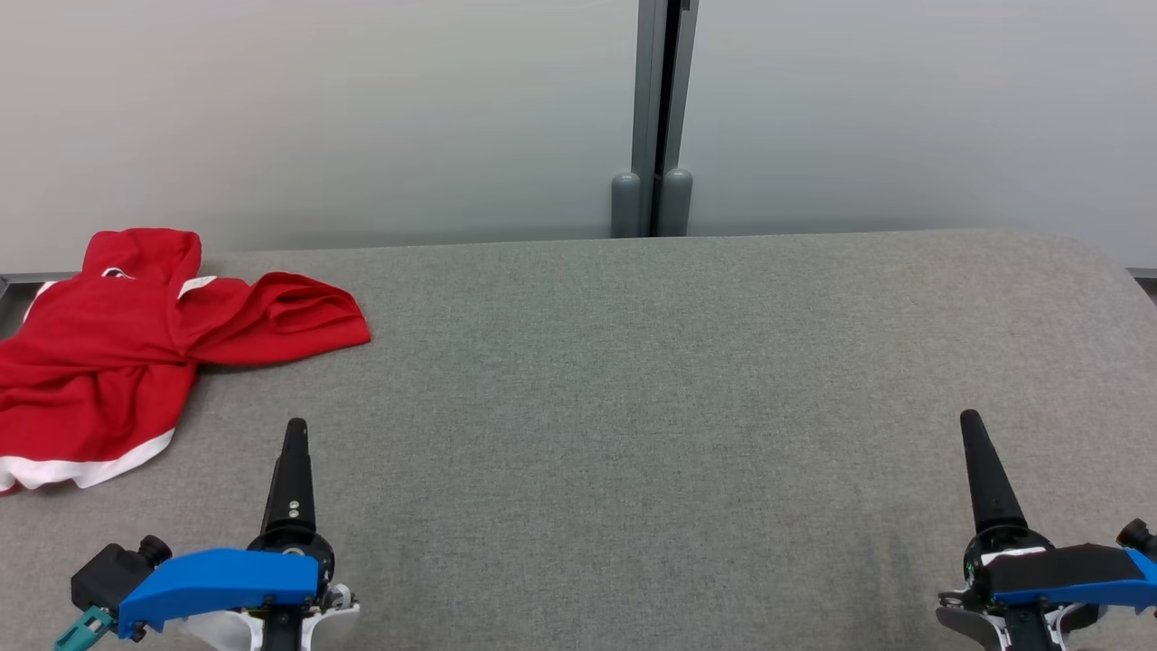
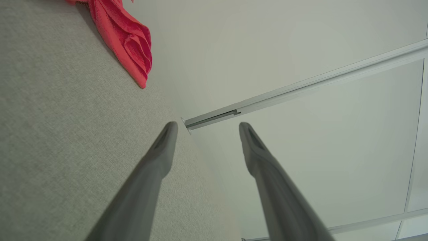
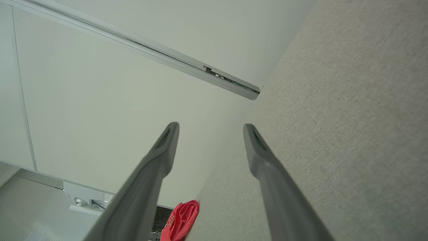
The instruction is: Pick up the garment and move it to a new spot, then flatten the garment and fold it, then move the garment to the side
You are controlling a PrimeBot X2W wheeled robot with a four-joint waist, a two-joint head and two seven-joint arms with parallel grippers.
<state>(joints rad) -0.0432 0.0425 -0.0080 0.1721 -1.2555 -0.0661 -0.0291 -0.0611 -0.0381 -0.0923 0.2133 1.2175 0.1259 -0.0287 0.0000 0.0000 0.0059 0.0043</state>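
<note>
Two open, empty grippers hover low over the table. The left gripper and the right gripper each have their fingers spread wide and touch nothing. The garment, red with white trim, lies crumpled at the table's far left and runs off the head view's left edge. It is ahead and left of the left gripper and well apart from the right. The pick-up looks not yet begun. Next, I judge, the left arm must reach forward-left, descend onto a raised fold and pinch cloth alone, not the table's cover.
</note>
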